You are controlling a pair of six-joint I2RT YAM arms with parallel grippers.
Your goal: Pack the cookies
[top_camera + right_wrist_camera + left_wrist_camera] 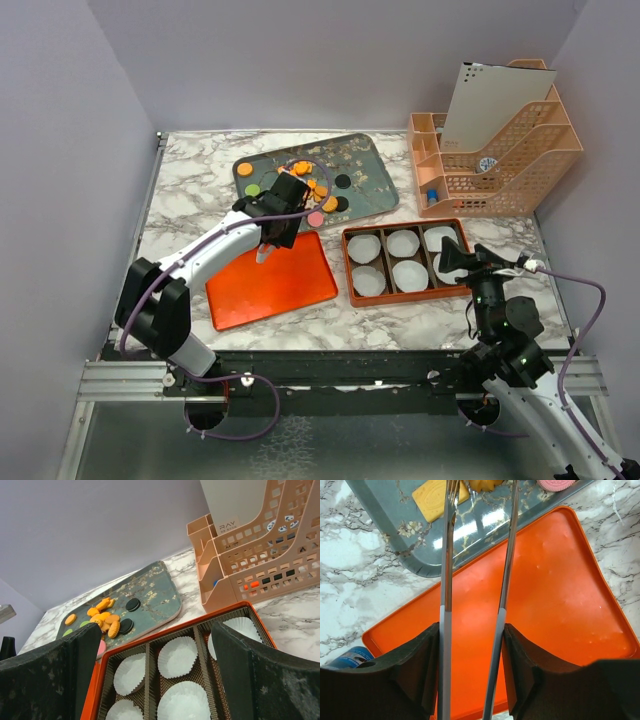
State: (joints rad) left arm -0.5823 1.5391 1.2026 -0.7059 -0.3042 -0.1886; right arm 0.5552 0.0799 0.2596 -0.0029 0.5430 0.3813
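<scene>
While all six white paper cups [404, 243] in the orange box [346, 262] are sitting empty, the cookies [312, 188] are lying scattered on the grey-blue floral tray [375, 160]. By my reading the packing is only getting under way: nothing is showing as packed, and every piece is waiting to be carried across.

The left gripper [472, 645] is clasping a pair of slim metal tweezers [446, 580], whose prongs are standing apart with nothing between them. They are reaching over the flat orange lid [555, 605] and on above the tray's near edge. One prong is crossing the edge of a yellow square cookie [440, 497], with a pink cookie [560, 483] lying off to the side. The tips are running out of the wrist view, so I cannot tell what they are touching. The right gripper [155, 632] is hovering over the right end of the box, its fingers spread wide and holding nothing.

The cookies are looking small, flat and rigid: mostly round orange discs with ridged rims, plus a few black and green ones. The cups are showing thin pleated paper walls, sitting two to a compartment between brown corrugated dividers. Lid and tray are looking smooth and glossy, the tray throwing back a patch of light. The marble table [190, 200] is showing grey veining, and a peach lattice desk organiser [500, 150] is standing behind the box
</scene>
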